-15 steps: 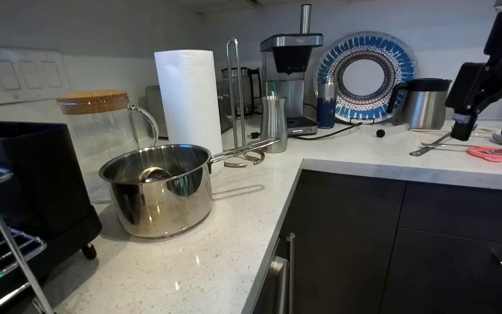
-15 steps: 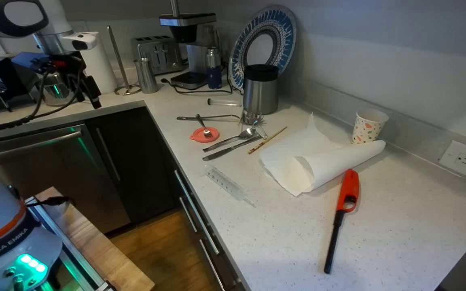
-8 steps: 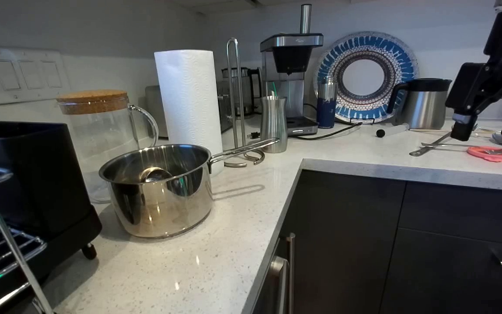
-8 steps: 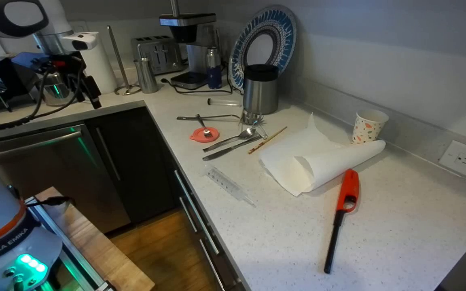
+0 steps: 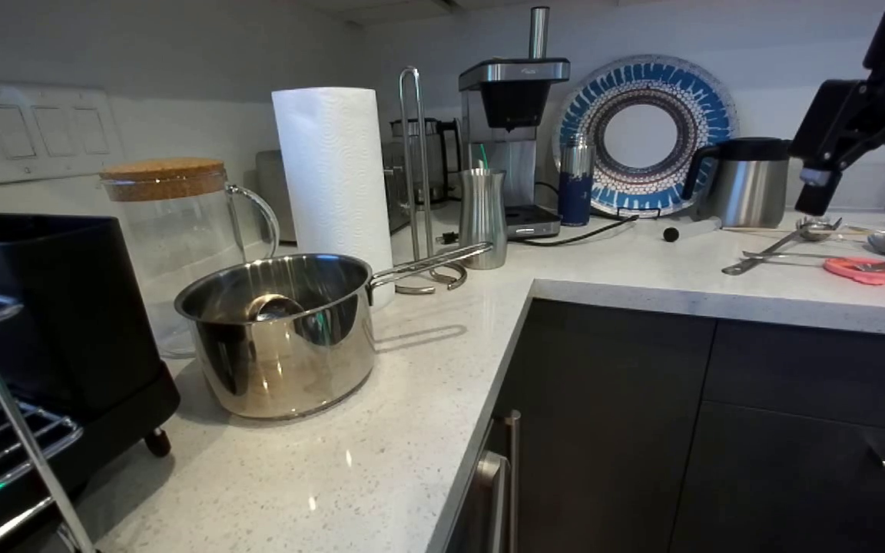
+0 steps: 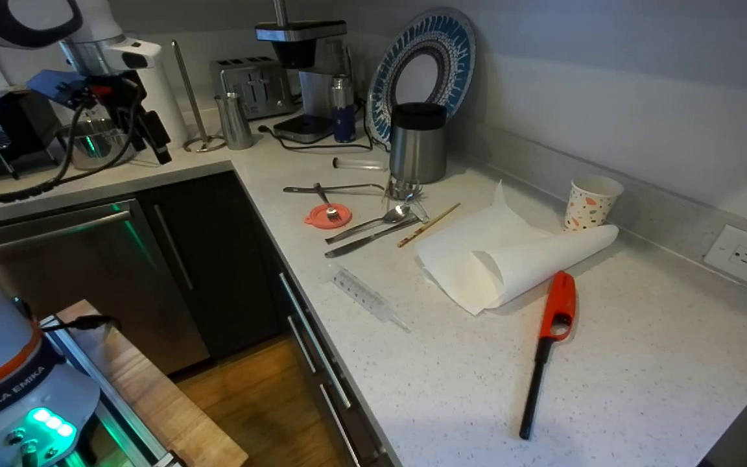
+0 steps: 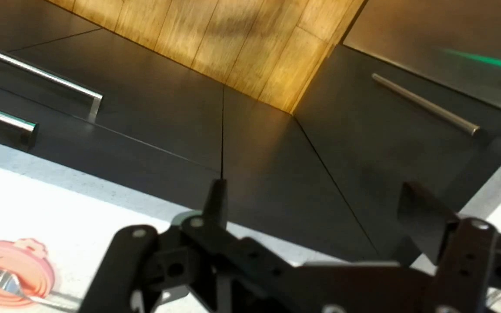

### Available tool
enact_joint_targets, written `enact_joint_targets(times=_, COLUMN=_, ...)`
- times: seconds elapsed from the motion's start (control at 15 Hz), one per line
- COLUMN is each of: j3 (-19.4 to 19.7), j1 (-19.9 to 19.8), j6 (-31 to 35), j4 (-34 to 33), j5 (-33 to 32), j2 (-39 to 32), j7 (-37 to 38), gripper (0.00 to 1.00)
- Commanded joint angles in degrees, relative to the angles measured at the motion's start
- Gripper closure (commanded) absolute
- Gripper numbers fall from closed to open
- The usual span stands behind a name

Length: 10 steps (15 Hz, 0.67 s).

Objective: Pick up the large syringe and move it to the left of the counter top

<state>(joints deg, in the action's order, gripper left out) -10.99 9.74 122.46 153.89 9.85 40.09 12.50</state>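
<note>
Over there the tool (image 5: pixel 862 198) hangs in mid-air, fingers spread well apart. On the speckled surface (image 6: pixel 639 373), well away from the tool, the large clear syringe (image 6: pixel 364 294) lies near the front edge and the knife (image 6: pixel 369 239); a slimmer syringe (image 6: pixel 362 165) rests just beside the steel carafe (image 6: pixel 418 153).

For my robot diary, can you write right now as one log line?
gripper: open, empty | large syringe: on counter top | pickup: not yet done
</note>
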Motion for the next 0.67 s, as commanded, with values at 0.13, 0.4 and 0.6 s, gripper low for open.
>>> enact_joint_targets(times=0.13, j3=10.8, j1=-11.1, j6=-1.3, j4=-3.3, j5=-2.7, j2=6.5, j7=-1.3, gripper=0.0)
enact_joint_targets(times=0.4, j3=16.9, j1=-20.9, j6=-1.1, j4=-5.6, j5=-4.8, j2=5.8, j7=0.3, gripper=0.0)
enact_joint_targets(times=0.6, j3=18.9, j1=-27.5, j6=1.5, j4=-4.4, j5=-6.9, j2=3.8, j7=2.5, gripper=0.0)
